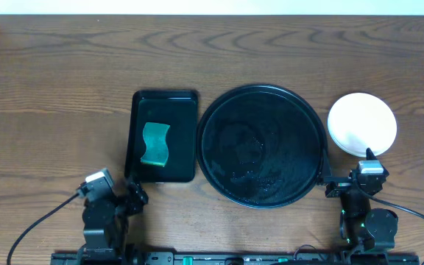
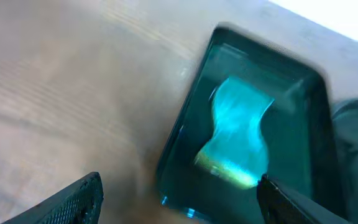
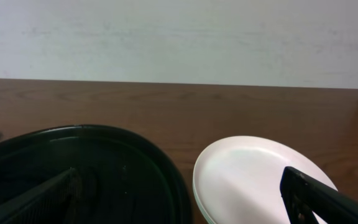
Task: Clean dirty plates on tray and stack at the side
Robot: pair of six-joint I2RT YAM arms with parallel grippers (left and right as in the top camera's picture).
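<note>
The round black tray [image 1: 262, 146] lies mid-table with no plates on it, only wet streaks. The plates [image 1: 362, 124] sit stacked just right of it, a white one on top; in the right wrist view the stack [image 3: 253, 177] shows a pale green edge beneath. My right gripper [image 1: 346, 163] is open and holds nothing. In the right wrist view this gripper [image 3: 179, 199] has one finger over the tray's [image 3: 104, 162] rim and the other over the stack's near edge. My left gripper [image 1: 120, 190] is open and empty at the front left [image 2: 179, 202].
A rectangular black tray [image 1: 164, 136] left of the round one holds a green sponge [image 1: 155, 143], which appears blurred in the left wrist view [image 2: 236, 134]. Cables trail from both grippers out to the sides. Bare wood lies behind and at far left.
</note>
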